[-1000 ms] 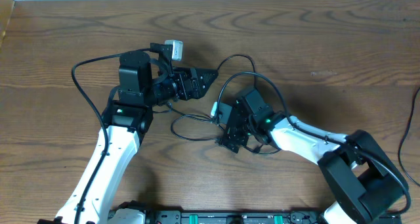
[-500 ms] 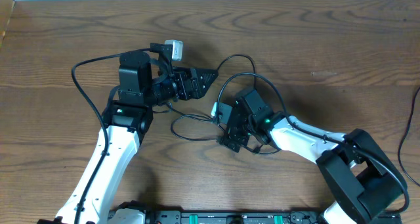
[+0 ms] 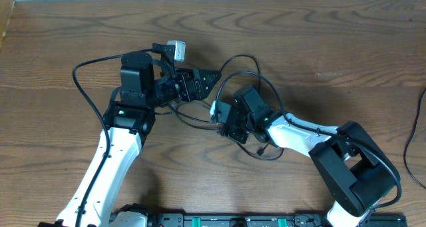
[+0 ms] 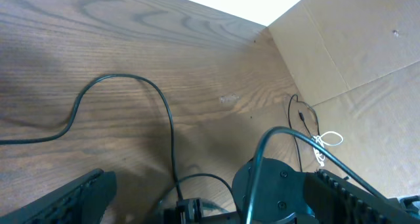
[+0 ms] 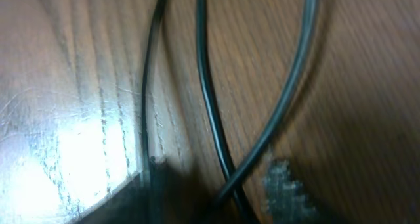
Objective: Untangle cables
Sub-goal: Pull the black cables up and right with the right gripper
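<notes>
Black cables (image 3: 239,56) loop across the wooden table between my two arms, and one strand trails to the lower right (image 3: 266,154). My right gripper (image 3: 225,124) is down on them. In the right wrist view two black cables (image 5: 205,86) cross right between its fingertips (image 5: 282,184), and a thinner strand (image 5: 149,73) runs at the left. The jaws are closing in on that crossing. My left gripper (image 3: 205,84) hovers open just upper left of the right one, holding nothing. In the left wrist view it (image 4: 210,207) frames a cable arc (image 4: 172,132).
The left arm's own thick black wire (image 3: 76,80) arcs out to the left. Another black cord (image 3: 416,120) hangs at the table's right edge. A cardboard wall (image 4: 354,46) stands beyond the table, with a thin black cord and a small white one (image 4: 326,144) at its foot.
My right gripper has dipped a little and shifted slightly left, and is closing its jaws round the cables. The cable loop left of it has been pulled flatter. The left arm is still.
</notes>
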Robot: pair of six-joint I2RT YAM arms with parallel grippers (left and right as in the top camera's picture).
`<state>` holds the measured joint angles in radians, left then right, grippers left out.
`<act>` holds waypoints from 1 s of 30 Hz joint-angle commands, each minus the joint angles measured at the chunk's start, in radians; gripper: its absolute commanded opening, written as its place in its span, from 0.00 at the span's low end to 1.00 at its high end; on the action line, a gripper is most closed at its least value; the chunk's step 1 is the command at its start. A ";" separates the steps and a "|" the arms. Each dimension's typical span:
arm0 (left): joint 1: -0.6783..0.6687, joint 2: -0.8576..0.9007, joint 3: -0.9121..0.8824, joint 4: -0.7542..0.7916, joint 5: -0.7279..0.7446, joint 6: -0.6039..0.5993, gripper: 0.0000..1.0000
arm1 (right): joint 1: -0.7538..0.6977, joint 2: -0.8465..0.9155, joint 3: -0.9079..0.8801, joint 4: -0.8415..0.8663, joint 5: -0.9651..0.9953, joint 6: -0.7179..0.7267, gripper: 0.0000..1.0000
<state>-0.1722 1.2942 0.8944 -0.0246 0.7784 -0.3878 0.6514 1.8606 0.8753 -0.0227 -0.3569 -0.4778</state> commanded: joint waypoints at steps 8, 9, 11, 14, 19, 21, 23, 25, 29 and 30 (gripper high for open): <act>-0.003 0.000 0.011 0.002 -0.006 0.013 0.96 | 0.000 0.070 -0.040 -0.039 0.184 0.014 0.01; -0.003 0.000 0.011 0.002 -0.006 0.014 0.96 | -0.003 0.070 -0.040 -0.040 0.209 0.021 0.01; -0.003 0.000 0.011 0.002 -0.006 0.014 0.96 | -0.013 0.070 -0.040 -0.040 0.263 0.042 0.01; -0.003 0.000 0.011 0.002 -0.006 0.014 0.96 | -0.040 0.070 -0.040 -0.040 0.309 0.062 0.01; -0.003 0.000 0.011 0.002 -0.006 0.014 0.96 | -0.111 0.070 -0.040 -0.028 0.310 0.062 0.01; -0.003 0.000 0.011 0.002 -0.006 0.014 0.96 | -0.150 0.070 -0.040 -0.022 0.310 0.063 0.01; -0.003 0.000 0.011 0.002 -0.006 0.014 0.96 | -0.198 0.070 -0.040 -0.017 0.310 0.066 0.01; -0.003 0.000 0.011 0.002 -0.006 0.013 0.96 | -0.251 0.071 -0.040 -0.013 0.310 0.066 0.01; -0.003 0.000 0.011 0.002 -0.006 0.013 0.96 | -0.368 0.071 -0.040 0.003 0.310 0.066 0.01; -0.003 0.000 0.011 0.002 -0.006 0.013 0.96 | -0.398 0.071 -0.040 0.009 0.310 0.066 0.01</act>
<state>-0.1722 1.2942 0.8944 -0.0250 0.7788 -0.3878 0.3229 1.8618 0.8871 0.0204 -0.1425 -0.4229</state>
